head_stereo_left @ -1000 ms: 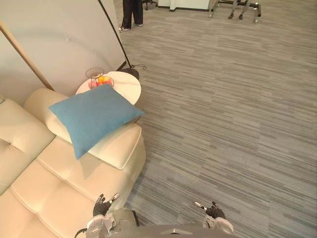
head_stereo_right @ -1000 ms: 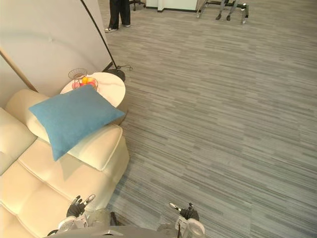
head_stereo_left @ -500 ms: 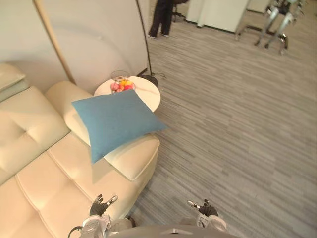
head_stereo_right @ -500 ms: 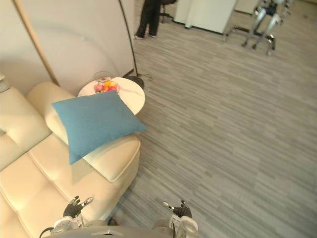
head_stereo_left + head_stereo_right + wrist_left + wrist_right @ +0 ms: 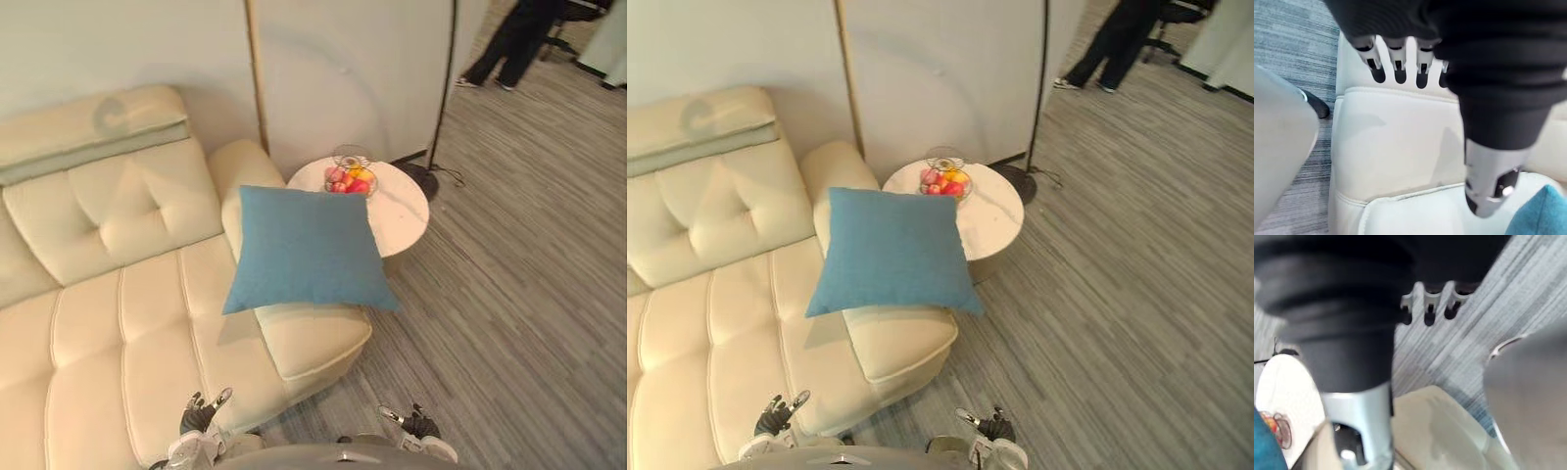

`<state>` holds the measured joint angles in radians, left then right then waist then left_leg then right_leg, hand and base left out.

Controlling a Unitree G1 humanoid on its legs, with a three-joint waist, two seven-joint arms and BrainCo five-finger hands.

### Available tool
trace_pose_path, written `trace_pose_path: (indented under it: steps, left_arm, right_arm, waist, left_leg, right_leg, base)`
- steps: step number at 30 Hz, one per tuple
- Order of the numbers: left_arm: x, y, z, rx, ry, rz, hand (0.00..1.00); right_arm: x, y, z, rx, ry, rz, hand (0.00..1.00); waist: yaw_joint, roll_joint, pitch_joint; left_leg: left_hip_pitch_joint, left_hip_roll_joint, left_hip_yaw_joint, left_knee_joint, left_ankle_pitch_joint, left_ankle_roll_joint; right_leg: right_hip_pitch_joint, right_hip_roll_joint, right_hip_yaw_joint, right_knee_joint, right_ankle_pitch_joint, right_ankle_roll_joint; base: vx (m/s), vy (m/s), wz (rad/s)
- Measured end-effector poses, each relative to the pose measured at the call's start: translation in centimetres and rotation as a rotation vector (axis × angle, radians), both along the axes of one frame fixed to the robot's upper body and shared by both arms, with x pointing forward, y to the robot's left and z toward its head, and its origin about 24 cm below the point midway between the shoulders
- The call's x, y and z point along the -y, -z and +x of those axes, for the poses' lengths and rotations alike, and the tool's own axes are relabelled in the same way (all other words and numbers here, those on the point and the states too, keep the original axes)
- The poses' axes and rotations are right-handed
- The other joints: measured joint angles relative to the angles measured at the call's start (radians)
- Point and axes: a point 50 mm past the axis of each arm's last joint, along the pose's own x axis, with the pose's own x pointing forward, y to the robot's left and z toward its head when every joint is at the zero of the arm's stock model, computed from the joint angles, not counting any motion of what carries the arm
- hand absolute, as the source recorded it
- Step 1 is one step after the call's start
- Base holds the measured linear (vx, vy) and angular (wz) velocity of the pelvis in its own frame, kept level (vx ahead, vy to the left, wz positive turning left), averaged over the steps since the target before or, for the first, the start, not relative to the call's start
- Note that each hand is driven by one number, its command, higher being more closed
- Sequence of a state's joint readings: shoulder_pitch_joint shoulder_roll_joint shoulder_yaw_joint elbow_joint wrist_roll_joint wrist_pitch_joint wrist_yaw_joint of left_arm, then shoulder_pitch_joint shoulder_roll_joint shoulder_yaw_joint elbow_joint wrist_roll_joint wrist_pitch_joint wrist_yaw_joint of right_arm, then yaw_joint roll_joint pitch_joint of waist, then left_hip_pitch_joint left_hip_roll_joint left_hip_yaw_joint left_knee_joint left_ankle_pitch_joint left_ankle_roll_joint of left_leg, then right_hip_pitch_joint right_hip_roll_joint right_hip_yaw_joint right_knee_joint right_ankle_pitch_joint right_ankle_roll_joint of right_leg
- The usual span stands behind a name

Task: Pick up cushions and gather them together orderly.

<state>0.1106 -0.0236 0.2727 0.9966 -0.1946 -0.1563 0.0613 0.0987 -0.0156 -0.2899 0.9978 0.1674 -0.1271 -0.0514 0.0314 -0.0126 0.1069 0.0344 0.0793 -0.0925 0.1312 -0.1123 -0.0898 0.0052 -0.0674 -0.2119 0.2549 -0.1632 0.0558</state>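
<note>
The blue cushion (image 5: 309,250) lies across the sofa armrest (image 5: 313,338) — straight ahead of the robot, well apart from both hands. The left robot hand (image 5: 201,416) and right robot hand (image 5: 419,428) hang low, fingers relaxed, holding nothing; neither seems clearly nearer.

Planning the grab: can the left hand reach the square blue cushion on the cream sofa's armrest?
Probably not yet: nothing blocks the square blue cushion, but the open left hand hangs well short.

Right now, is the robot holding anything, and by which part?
Nothing. The left hand and right hand are both open and empty; the blue cushion lies untouched on the sofa armrest.
</note>
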Motion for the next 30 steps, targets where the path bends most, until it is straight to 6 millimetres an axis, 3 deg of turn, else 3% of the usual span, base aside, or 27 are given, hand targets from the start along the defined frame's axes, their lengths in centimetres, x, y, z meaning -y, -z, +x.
trace_pose_path:
  steps: [5, 12, 13, 23, 30]
  left_arm:
    - [-0.9, 0.0, -0.1, -0.018, 0.064, 0.034, 0.00]
    - [-0.9, 0.3, -0.8, -0.061, 0.115, 0.043, 0.00]
    - [-0.9, 0.6, -0.9, -0.096, 0.174, 0.048, 0.00]
    - [-0.9, 0.6, -0.9, -0.097, 0.176, 0.042, 0.00]
    - [-1.6, 0.7, -1.0, -0.114, 0.116, 0.015, 0.00]
  right_arm:
    - [-0.6, 0.3, -0.4, -0.011, 0.033, 0.025, 0.00]
    - [-0.4, 0.5, -0.7, -0.034, 0.039, 0.026, 0.00]
    - [0.1, 0.6, -0.7, -0.059, 0.020, 0.016, 0.00]
    - [0.3, 0.7, -1.0, -0.067, 0.035, 0.018, 0.00]
    - [1.2, 1.0, -2.0, -0.114, 0.183, 0.061, 0.00]
  waist:
    - [-0.001, -0.037, -0.014]
    - [-0.023, -0.030, -0.013]
    - [-0.031, -0.011, -0.026]
    - [-0.031, -0.012, -0.026]
    - [-0.031, -0.012, -0.031]
  left_leg:
    - [0.015, -0.007, 0.073, -0.052, 0.057, 0.004]
    - [0.076, -0.009, 0.118, -0.174, 0.128, 0.016]
    - [0.099, -0.075, 0.173, -0.217, 0.142, 0.066]
    - [0.074, -0.075, 0.172, -0.218, 0.133, 0.067]
    - [0.054, -0.082, 0.189, -0.217, 0.131, 0.065]
  right_leg:
    - [0.043, -0.007, -0.016, -0.077, 0.034, -0.005]
    - [0.052, 0.004, 0.036, -0.145, 0.091, -0.007]
    - [0.079, -0.017, 0.150, -0.221, 0.127, 0.029]
    - [0.075, -0.022, 0.146, -0.245, 0.128, 0.032]
    - [0.068, -0.028, 0.144, -0.277, 0.153, 0.037]
  base:
    - [0.03, 0.001, 0.19]
    - [-0.11, 0.015, -0.20]
    - [-0.07, -0.003, -0.01]
    - [-0.02, -0.002, 0.01]
    - [0.10, 0.002, -0.03]
